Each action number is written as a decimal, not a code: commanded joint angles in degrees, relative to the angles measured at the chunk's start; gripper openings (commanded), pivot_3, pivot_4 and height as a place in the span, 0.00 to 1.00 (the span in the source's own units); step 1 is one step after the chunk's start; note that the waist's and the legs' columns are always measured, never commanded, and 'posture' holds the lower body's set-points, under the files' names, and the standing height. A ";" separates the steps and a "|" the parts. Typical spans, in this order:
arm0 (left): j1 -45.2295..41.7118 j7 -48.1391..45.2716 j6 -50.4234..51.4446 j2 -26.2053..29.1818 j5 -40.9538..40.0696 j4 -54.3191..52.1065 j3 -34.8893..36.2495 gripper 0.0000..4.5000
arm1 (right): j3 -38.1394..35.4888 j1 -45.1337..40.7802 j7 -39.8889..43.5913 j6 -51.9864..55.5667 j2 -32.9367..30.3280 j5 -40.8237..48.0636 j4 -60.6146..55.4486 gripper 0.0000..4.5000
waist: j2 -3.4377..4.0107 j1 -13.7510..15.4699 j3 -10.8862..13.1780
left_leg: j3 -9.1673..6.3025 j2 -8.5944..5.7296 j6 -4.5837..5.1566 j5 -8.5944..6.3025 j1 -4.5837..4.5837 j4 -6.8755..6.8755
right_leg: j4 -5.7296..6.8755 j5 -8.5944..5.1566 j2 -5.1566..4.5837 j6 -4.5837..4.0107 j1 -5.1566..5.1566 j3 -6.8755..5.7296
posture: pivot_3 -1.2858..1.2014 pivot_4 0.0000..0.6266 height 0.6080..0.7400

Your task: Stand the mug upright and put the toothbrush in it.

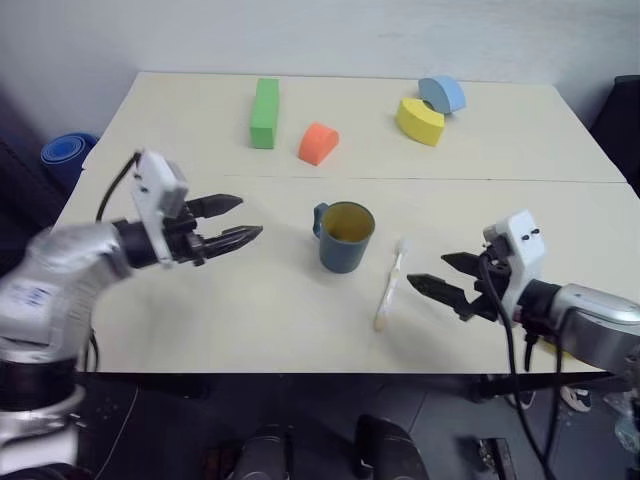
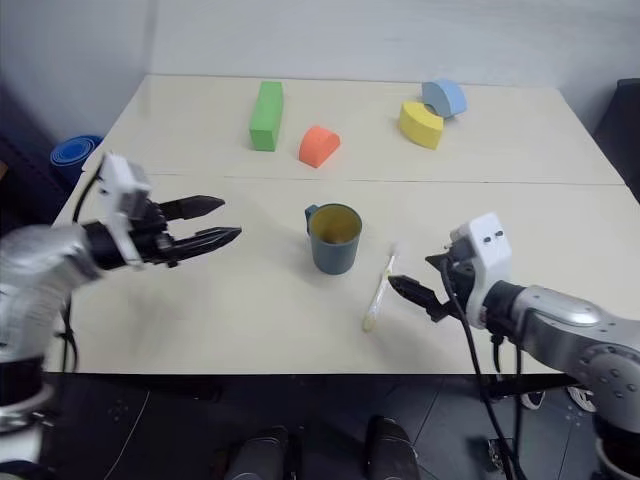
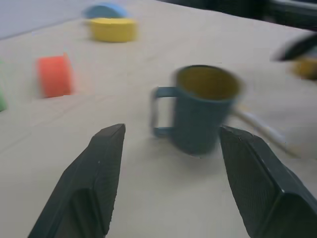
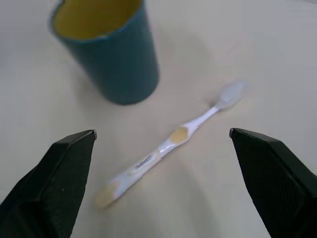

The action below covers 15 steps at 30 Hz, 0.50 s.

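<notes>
The dark teal mug (image 1: 345, 238) with a yellow inside stands upright near the middle of the table, its handle toward the left arm. It is also in the left wrist view (image 3: 200, 115) and the right wrist view (image 4: 111, 49). The pale yellow-and-white toothbrush (image 1: 391, 285) lies flat on the table just right of the mug, bristle head pointing away from me (image 4: 163, 148). My left gripper (image 1: 233, 220) hovers open to the left of the mug, apart from it and holding nothing. My right gripper (image 1: 432, 272) is wide open just right of the toothbrush, empty.
Foam blocks sit on the far half of the table: a green bar (image 1: 265, 113), an orange piece (image 1: 318, 143), a yellow wedge (image 1: 419, 120) and a light blue one (image 1: 443, 93). The table's front edge (image 1: 300, 372) runs below both grippers.
</notes>
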 commanded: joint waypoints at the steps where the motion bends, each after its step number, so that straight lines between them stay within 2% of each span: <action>1: -4.73 -10.71 2.35 3.80 -5.77 -2.19 -3.02 0.70 | 3.51 -2.50 -8.06 1.00 5.36 -1.71 0.49 1.00 | 0.39 0.02 0.03 | 0.01 -0.01 -0.02 -0.01 0.02 -0.04 | -0.01 0.00 0.00 0.00 -0.01 0.00 | 0.52 0.24 1.00; 6: -12.88 -14.77 1.38 2.32 -4.36 -0.02 -9.08 0.70 | 6.67 -5.97 -13.49 1.94 11.22 -7.86 5.51 1.00 | 0.52 -0.02 0.07 | 0.05 0.00 -0.07 0.08 0.03 -0.02 | -0.01 0.00 0.06 0.00 0.00 0.05 | 0.52 0.24 1.00; 14: -16.51 -15.93 -0.24 -0.48 -1.88 1.34 -13.01 0.70 | 11.54 -5.89 -9.27 -0.88 15.53 -16.92 11.13 1.00 | 0.52 -1.13 0.07 | 0.08 0.01 -0.06 0.08 0.01 -0.12 | -0.02 0.00 0.09 0.00 -0.05 0.09 | 0.52 0.24 1.00; 15: -16.48 -15.90 -0.52 -0.77 -1.52 1.53 -13.20 0.71 | 11.88 -6.06 -8.58 -1.27 16.21 -17.88 11.76 0.96 | 0.51 -1.32 0.07 | 0.08 0.01 -0.06 0.08 0.01 -0.10 | -0.02 -0.01 0.09 0.00 -0.04 0.09 | 0.52 0.24 1.00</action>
